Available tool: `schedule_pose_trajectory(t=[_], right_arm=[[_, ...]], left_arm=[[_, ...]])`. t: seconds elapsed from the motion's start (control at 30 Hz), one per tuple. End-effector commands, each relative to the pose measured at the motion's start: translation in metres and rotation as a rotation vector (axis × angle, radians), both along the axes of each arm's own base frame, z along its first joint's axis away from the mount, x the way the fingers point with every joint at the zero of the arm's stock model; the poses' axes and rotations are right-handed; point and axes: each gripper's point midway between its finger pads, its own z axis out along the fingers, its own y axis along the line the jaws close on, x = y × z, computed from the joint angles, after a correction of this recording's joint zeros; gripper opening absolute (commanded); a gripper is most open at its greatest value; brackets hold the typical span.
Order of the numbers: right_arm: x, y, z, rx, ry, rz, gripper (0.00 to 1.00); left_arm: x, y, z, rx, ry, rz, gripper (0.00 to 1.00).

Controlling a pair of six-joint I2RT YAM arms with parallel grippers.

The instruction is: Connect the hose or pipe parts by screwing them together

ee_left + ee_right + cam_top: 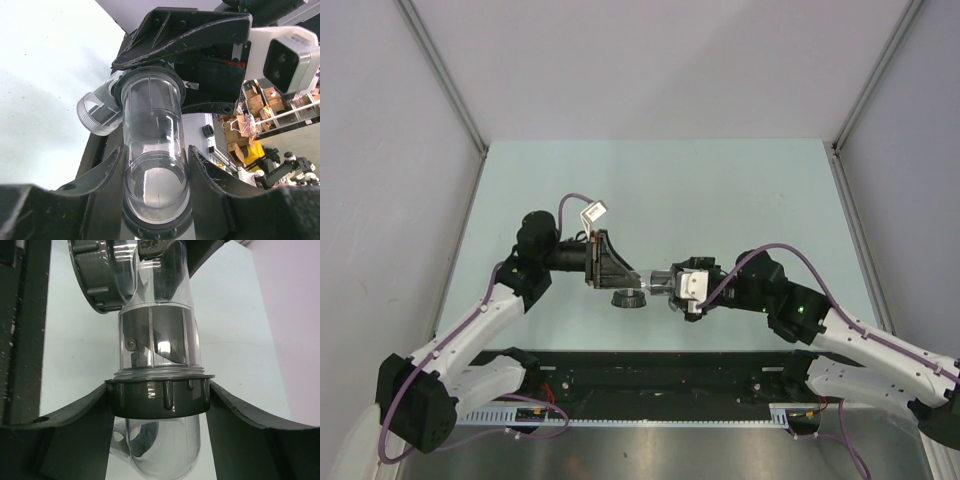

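Threading apparently engaged, tightening probably outstanding: left gripper (156, 165) clamped the clear pipe (152, 115), right gripper (160, 395) clamped its dark ring nut (150, 402).

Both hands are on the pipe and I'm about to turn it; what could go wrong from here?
The left hand pinches the smooth clear pipe; it may slip when twisted. The right hand clamps the dark collar on the same pipe, so a misaligned turn could cross-thread or strain it. A dark ring sits on the pipe's side branch close by; it could be knocked.
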Motion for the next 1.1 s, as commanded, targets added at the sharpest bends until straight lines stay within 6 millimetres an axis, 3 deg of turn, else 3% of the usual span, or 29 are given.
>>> schedule_pose_trajectory(t=[0.0, 0.07, 0.23, 0.37, 0.5, 0.73, 0.8, 0.87, 0.93, 0.97, 1.07], right_arm=[[0.001, 0.012, 0.047, 0.230, 0.091, 0.001, 0.06], [0.004, 0.009, 0.047, 0.251, 0.149, -0.014, 0.06], [-0.010, 0.008, 0.046, 0.306, 0.377, 0.041, 0.06], [-0.023, 0.009, 0.059, 0.367, 0.557, 0.107, 0.08], [-0.032, 0.013, 0.062, 0.392, 0.751, 0.146, 0.14], [-0.015, 0.009, 0.066, 0.471, 1.154, 0.071, 0.22], [-0.008, 0.006, 0.067, 0.498, 1.189, 0.029, 0.35], [-0.001, 0.001, 0.065, 0.515, 1.188, -0.021, 0.60], [0.006, -0.007, 0.067, 0.541, 1.121, -0.071, 0.73], [0.007, -0.010, 0.069, 0.548, 1.080, -0.080, 0.84], [0.012, -0.024, 0.077, 0.577, 0.916, -0.132, 1.00]], left_arm=[[-0.007, 0.000, 0.013, -0.039, -0.178, -0.028, 0.02], [-0.001, 0.001, 0.013, -0.043, -0.319, -0.007, 0.00], [0.012, 0.006, 0.015, -0.028, -0.631, 0.045, 0.00], [0.023, 0.008, 0.024, -0.013, -0.789, 0.112, 0.00], [0.019, 0.006, 0.025, -0.019, -0.910, 0.090, 0.00], [0.013, 0.010, 0.018, -0.016, -1.032, 0.094, 0.00], [0.014, 0.010, 0.017, -0.011, -1.009, 0.103, 0.00], [0.018, 0.009, 0.016, 0.001, -0.943, 0.130, 0.00], [0.021, 0.008, 0.014, 0.013, -0.841, 0.163, 0.00], [0.020, 0.008, 0.012, 0.013, -0.809, 0.163, 0.00], [0.013, 0.004, 0.009, -0.006, -0.657, 0.151, 0.00]])
